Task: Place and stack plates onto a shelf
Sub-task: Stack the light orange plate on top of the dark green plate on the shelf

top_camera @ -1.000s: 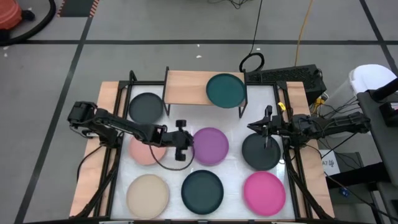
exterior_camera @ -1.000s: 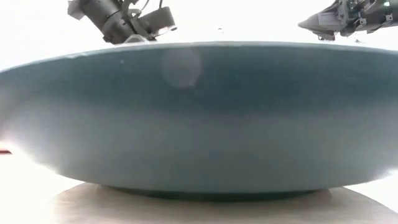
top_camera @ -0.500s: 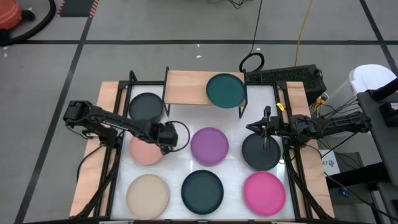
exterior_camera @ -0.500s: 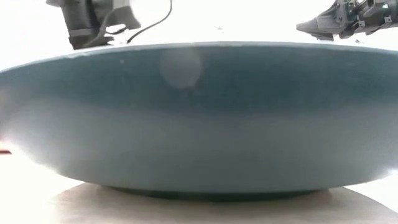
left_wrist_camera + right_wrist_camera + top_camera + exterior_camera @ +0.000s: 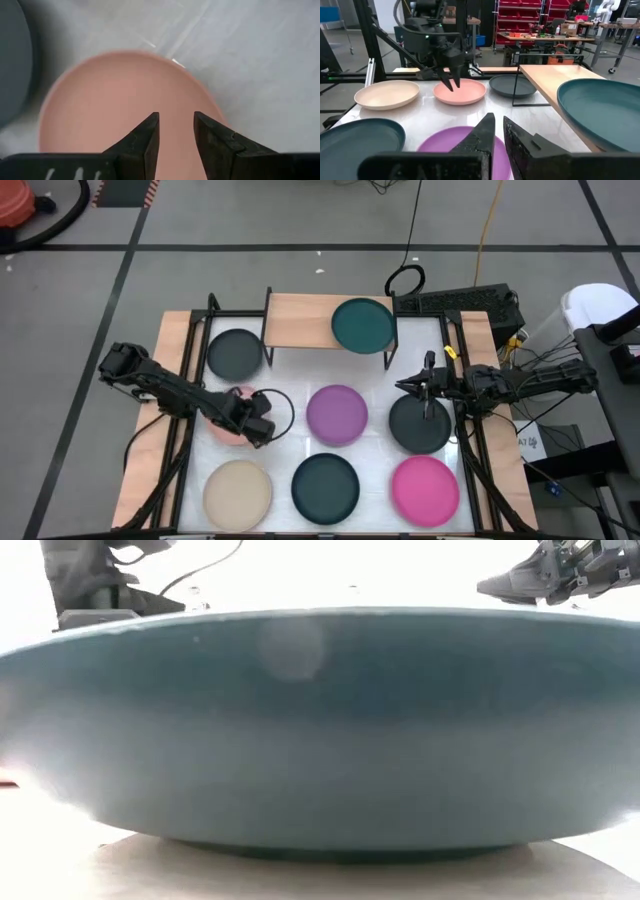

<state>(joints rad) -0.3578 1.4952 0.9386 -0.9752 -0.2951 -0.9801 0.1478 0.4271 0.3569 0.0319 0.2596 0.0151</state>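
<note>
The light-wood shelf (image 5: 300, 320) stands at the table's far side and carries one dark teal plate (image 5: 362, 325) on its right half. Seven more plates lie flat on the white tabletop: black (image 5: 235, 352), salmon pink (image 5: 225, 425), purple (image 5: 337, 414), black (image 5: 420, 425), beige (image 5: 237, 490), dark teal (image 5: 325, 487) and magenta (image 5: 425, 488). My left gripper (image 5: 257, 426) hangs open over the pink plate's (image 5: 125, 95) right part, fingers pointing down. My right gripper (image 5: 427, 387) hovers shut over the far rim of the right black plate.
Black frame bars (image 5: 185, 410) run along the table's left and right sides. The shelf's thin black legs (image 5: 268, 345) stand beside the far black plate. A cable (image 5: 280, 405) loops from the left wrist over the table. The shelf's left half is bare wood.
My left gripper has swung from beside the purple plate toward the table's left and near edge, and now stands over the salmon pink plate. It has tipped to point down at it. No plate has moved.
</note>
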